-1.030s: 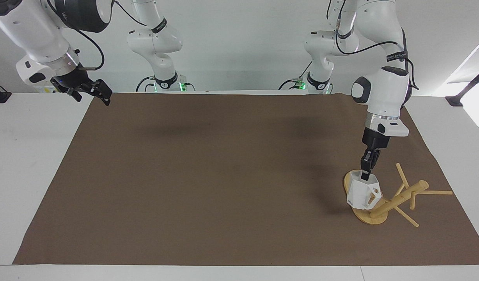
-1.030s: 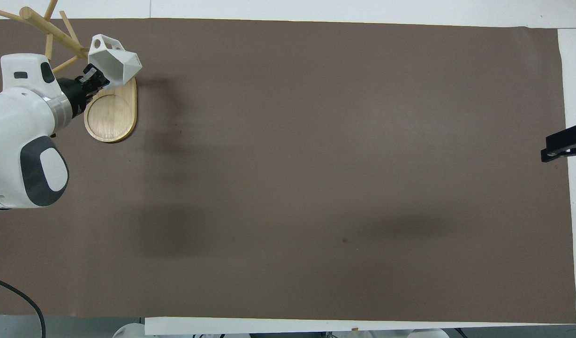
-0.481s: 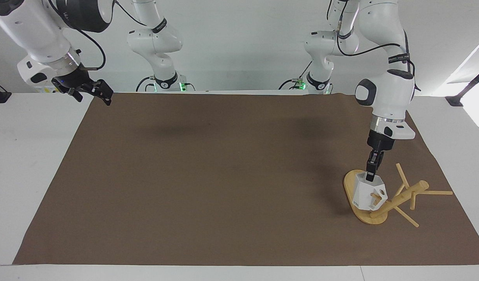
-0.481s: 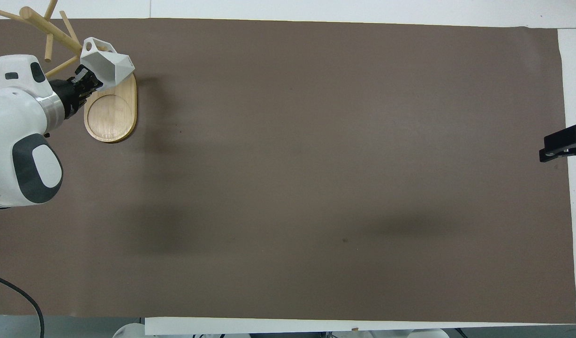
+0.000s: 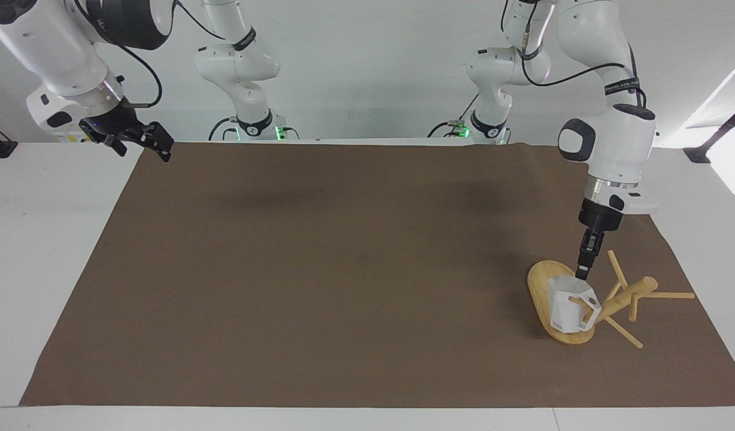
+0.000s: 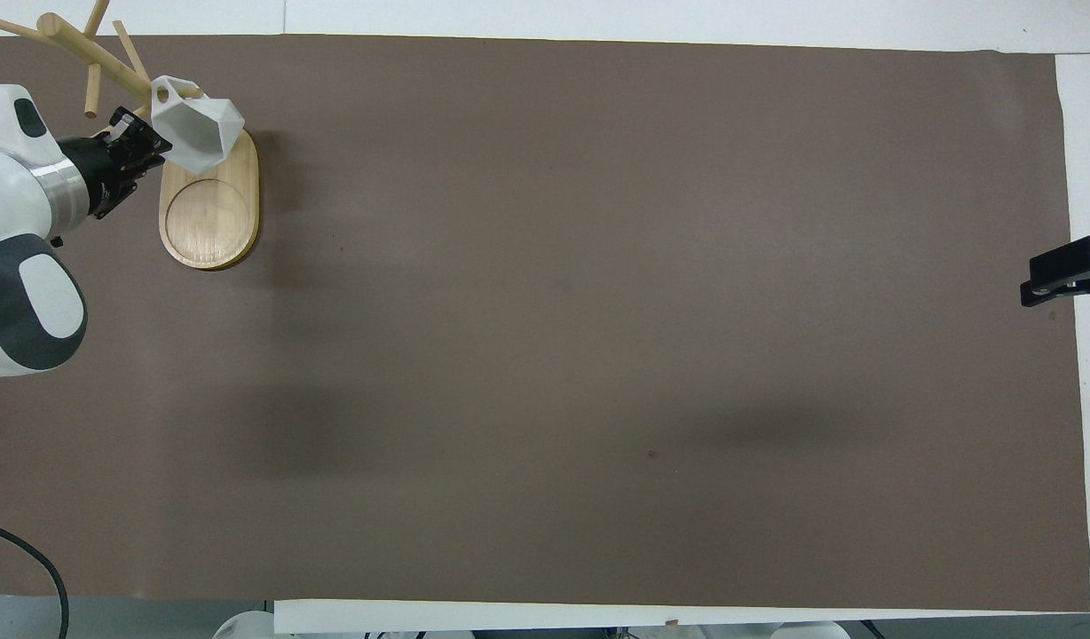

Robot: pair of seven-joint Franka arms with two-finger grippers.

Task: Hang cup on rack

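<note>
The white faceted cup (image 5: 566,308) hangs low over the bamboo rack's oval base (image 5: 538,281), at the left arm's end of the table. A thin peg (image 5: 579,301) passes through the cup's looped handle. In the overhead view the cup (image 6: 199,124) sits beside the rack's post (image 6: 92,55), over the base (image 6: 209,217). My left gripper (image 5: 582,273) is letting go of the cup's rim from above; it also shows in the overhead view (image 6: 146,138). My right gripper (image 5: 157,142) waits open and empty over the mat's edge at the right arm's end (image 6: 1064,275).
The brown mat (image 5: 343,269) covers most of the white table. The rack's other pegs (image 5: 667,294) stick out from the post (image 5: 628,294) toward the table's end and edge.
My left gripper has carried the cup toward the rack's post, and a peg now sits in the handle's loop. The right arm has not moved.
</note>
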